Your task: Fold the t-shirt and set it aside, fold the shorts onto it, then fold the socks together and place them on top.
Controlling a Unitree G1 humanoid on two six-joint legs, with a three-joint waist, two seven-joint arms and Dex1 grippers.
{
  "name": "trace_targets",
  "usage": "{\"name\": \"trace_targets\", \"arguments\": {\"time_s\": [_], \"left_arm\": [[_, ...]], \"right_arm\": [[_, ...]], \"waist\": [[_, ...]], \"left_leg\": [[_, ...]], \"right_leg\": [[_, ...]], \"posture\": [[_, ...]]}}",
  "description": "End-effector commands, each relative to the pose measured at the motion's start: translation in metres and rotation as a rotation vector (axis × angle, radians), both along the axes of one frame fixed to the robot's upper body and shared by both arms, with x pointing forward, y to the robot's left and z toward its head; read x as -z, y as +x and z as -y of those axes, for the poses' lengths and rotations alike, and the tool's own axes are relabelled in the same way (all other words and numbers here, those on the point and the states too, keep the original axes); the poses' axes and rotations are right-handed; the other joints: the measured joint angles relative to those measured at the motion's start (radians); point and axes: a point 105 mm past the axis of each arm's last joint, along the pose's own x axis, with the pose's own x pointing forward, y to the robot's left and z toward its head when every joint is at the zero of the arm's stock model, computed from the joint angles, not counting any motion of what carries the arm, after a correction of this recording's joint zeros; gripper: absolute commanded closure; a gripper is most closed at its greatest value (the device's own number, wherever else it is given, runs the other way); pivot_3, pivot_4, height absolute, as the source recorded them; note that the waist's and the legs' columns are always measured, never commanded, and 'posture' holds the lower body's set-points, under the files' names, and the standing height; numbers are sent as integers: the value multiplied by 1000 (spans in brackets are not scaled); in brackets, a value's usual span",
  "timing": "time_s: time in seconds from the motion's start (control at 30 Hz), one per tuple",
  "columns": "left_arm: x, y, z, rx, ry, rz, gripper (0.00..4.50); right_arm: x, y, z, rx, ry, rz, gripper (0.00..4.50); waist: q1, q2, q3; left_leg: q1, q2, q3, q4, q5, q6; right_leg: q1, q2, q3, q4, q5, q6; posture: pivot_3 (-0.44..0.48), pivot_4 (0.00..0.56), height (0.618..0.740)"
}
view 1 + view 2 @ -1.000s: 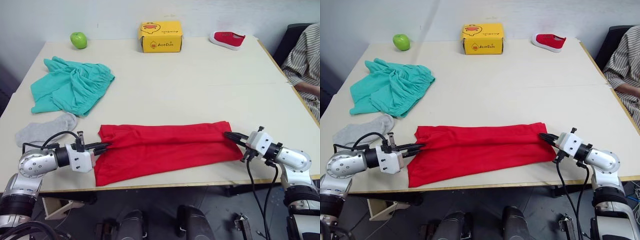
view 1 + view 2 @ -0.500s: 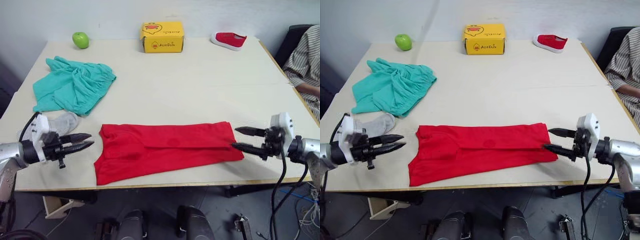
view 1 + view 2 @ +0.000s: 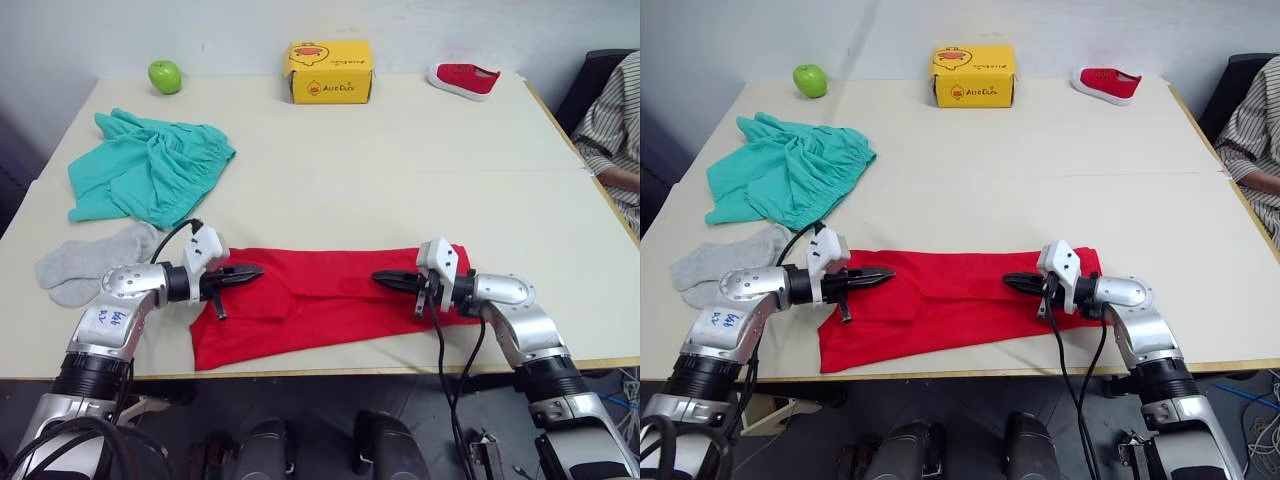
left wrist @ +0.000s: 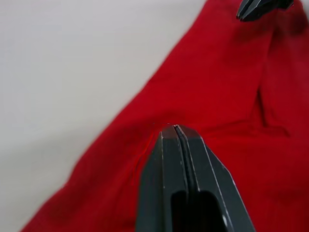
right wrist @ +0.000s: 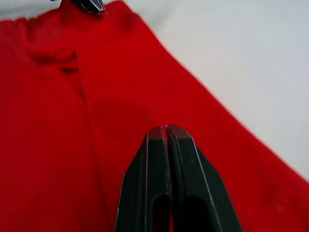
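My left gripper (image 3: pixel 250 272) has its two fingers pressed together with nothing between them, and it points inward over the left part of the t-shirt (image 3: pixel 330 300); my right gripper (image 3: pixel 385 279) is pressed together and empty in the same way, pointing inward over the right part, so the two tips face each other with a bare stretch of red cloth between them. The t-shirt lies as a long band along the near edge of the table (image 3: pixel 400 170), and its left end is wider and a little uneven. I judge that the step in hand is to smooth this band flat, by passing my shut fingers over it. To do the next fold well, I think I should open the fingers before I go down, take both layers at an end and not only the top one, lift low, and lay the edges even. The shorts (image 3: pixel 145 175) lie crumpled at the far left, well apart, and the socks (image 3: pixel 90 265) lie just beside my left arm, so I must not drag them
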Motion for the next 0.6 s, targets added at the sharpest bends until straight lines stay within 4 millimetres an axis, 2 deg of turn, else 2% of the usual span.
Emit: {"name": "trace_targets", "arguments": {"time_s": [0.03, 0.13, 0.2, 0.3, 0.37, 0.47, 0.53, 0.6], "left_arm": [[0, 10, -17, -177, -21, 55, 4500], [8, 15, -42, -398, -43, 59, 4500], [15, 14, -51, -472, -34, 54, 4500], [22, 12, -69, -593, -29, 63, 4500], [18, 14, -84, -689, -85, 81, 4500], [-5, 15, -78, -636, -214, 150, 4500], [-27, 12, -63, -511, -296, 211, 4500], [-42, 7, -47, -389, -343, 229, 4500]], "right_arm": [[9, 9, 19, 189, 35, 62, 4455], [25, 16, 56, 474, 64, 83, 4455], [30, 18, 71, 573, 54, 101, 4455], [28, 24, 102, 762, 106, 114, 4455], [24, 26, 116, 817, 94, 132, 4455], [10, 31, 122, 827, 145, 148, 4455], [-3, 34, 110, 763, 173, 170, 4455], [-13, 36, 91, 674, 194, 176, 4455]], "waist": [[0, 0, 0], [0, -2, -1], [0, -8, -5], [0, -13, -8], [0, -13, -8], [-1, -14, -8], [-1, -14, -8], [-2, -14, -8]], "left_leg": [[0, 0, 0, 0, 0, 0], [2, 2, -8, 0, 0, 0], [4, 4, -9, 1, 0, 0], [8, 6, -9, 0, 0, 1], [13, 7, -8, -1, 0, 0], [19, 10, -8, -2, -5, -1], [18, 11, -8, -2, -6, -2], [16, 11, -7, -2, -6, -2]], "right_leg": [[0, 0, 0, 0, 0, 0], [1, 0, 1, 0, 0, 0], [4, -1, 1, 1, 0, 0], [7, -1, 1, 1, 0, 0], [12, -1, 2, 0, 0, 0], [17, 1, 2, -2, -1, -2], [17, 1, 1, -1, -2, -3], [15, 1, 0, -1, -2, -4]], "posture": [[0, 150, 740], [0, 150, 740], [0, 150, 740], [0, 150, 740], [0, 150, 740], [0, 150, 740], [0, 150, 740], [0, 150, 740]]}}
